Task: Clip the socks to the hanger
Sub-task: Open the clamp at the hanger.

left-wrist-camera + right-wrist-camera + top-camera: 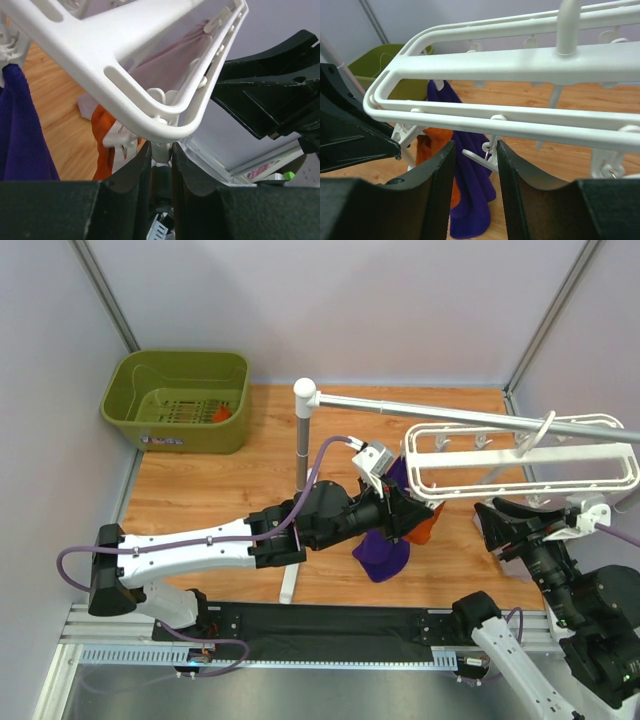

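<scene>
1. Left gripper (161, 159) first: jaws narrow, pinched on a white clip (161, 149) under the hanger (100, 55) corner.
2. Right gripper (476, 200) stands part open, holding nothing.
3. An orange sock (102, 142) hangs just beside that clip, next to the purple cloth (20, 135).
4. My call: squeeze the clip squarely, feed the sock's edge deep, then release gently, because the hanger can swing on its rail (440, 412).
5. The second sock (222, 413) seems to wait in the green basket (180, 358).
</scene>
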Tool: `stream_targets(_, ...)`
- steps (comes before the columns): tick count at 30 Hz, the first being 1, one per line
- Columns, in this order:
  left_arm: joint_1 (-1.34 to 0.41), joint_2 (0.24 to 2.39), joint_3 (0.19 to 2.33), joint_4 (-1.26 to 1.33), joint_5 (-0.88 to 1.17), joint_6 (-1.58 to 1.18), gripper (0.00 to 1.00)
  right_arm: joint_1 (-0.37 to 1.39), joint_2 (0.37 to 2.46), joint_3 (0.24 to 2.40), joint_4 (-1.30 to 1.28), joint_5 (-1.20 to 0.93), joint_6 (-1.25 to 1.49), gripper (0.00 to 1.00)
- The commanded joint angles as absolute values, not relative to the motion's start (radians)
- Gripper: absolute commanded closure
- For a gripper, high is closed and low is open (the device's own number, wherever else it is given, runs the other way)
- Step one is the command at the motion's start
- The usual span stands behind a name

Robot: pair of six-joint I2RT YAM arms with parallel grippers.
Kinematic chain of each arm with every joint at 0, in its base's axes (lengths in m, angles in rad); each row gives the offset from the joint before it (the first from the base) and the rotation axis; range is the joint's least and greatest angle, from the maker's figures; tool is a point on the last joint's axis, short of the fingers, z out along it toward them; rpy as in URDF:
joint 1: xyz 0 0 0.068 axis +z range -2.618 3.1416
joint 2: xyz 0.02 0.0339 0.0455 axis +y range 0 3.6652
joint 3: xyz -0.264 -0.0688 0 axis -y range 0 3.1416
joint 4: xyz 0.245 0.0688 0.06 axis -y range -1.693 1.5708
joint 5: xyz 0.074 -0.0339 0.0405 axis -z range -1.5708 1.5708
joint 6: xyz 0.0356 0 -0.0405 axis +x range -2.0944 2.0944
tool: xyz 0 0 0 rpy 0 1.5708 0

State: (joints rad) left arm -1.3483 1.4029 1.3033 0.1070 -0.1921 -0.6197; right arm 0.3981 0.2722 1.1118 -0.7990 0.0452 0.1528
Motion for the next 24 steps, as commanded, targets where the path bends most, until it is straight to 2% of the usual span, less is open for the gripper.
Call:
stream_targets(1, -1.322, 1.374, 1.315, 0.051, -0.236, -0.583, 1.0, 0.403, 0.327, 1.12, -0.758, -0.043, 0.152, 0.6)
stream_targets(7, -1.302, 1.405, 1.399, -0.063, -0.296, -0.525, 1.0, 0.403, 0.383, 1.164, -0.77, -0.052, 0.215, 0.78)
stream_targets(12, -1.302, 1.41, 1.442, -0.136, -0.35, -0.488, 1.0, 0.403, 0.414, 1.195, -0.808, -0.077, 0.288, 0.85)
stream_targets(13, -1.302, 1.408, 1.445, -0.143, -0.353, -0.491, 0.97, 0.403, 0.413, 1.198, -0.819, -0.077, 0.31, 0.87)
stream_targets(17, -1.302, 1.379, 1.433, -0.186, -0.315, -0.518, 0.71, 0.403, 0.417, 1.219, -0.865, -0.068, 0.359, 0.91)
stream_targets(24, -1.301, 1.272, 1.385, -0.221, -0.21, -0.574, 0.51, 0.403, 0.422, 1.233, -0.902, -0.087, 0.416, 0.97)
